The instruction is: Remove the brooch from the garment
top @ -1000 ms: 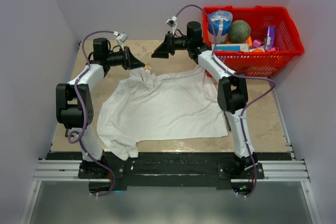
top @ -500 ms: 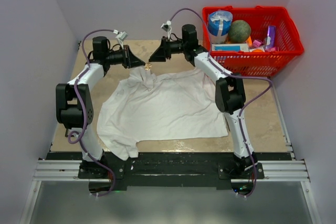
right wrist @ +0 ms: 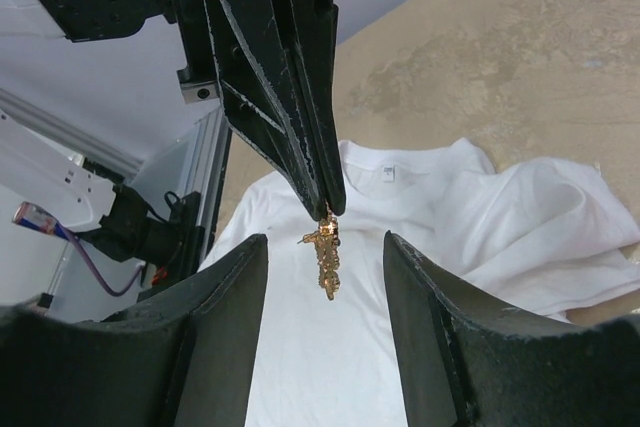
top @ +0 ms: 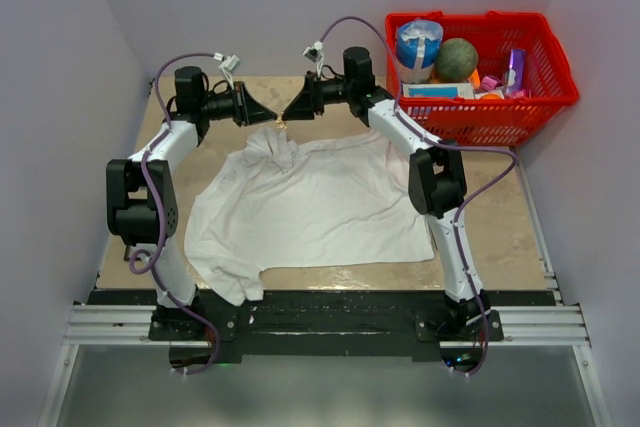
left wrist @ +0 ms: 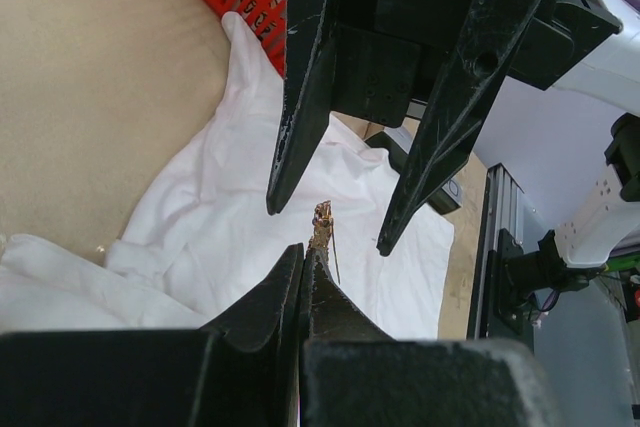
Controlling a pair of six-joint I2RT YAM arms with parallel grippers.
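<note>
The white shirt [top: 310, 202] lies spread on the table, bunched near its collar; it also shows in the left wrist view [left wrist: 230, 237] and the right wrist view [right wrist: 330, 367]. The small gold brooch [top: 281, 125] hangs above it, clear of the cloth. My left gripper [top: 274, 118] is shut on the brooch [left wrist: 322, 222], pinching its end. My right gripper [top: 288, 115] is open, facing the left one, its fingers either side of the brooch [right wrist: 326, 259] without touching it.
A red basket [top: 520, 97] with a ball, a taped roll and small boxes stands at the back right, close to the right arm. Bare tan table [top: 500, 217] lies to the right of the shirt. Grey walls close in the back and both sides.
My right gripper has moved left toward the left gripper and now straddles the brooch. My left gripper has lifted the brooch slightly up and off the collar area.
</note>
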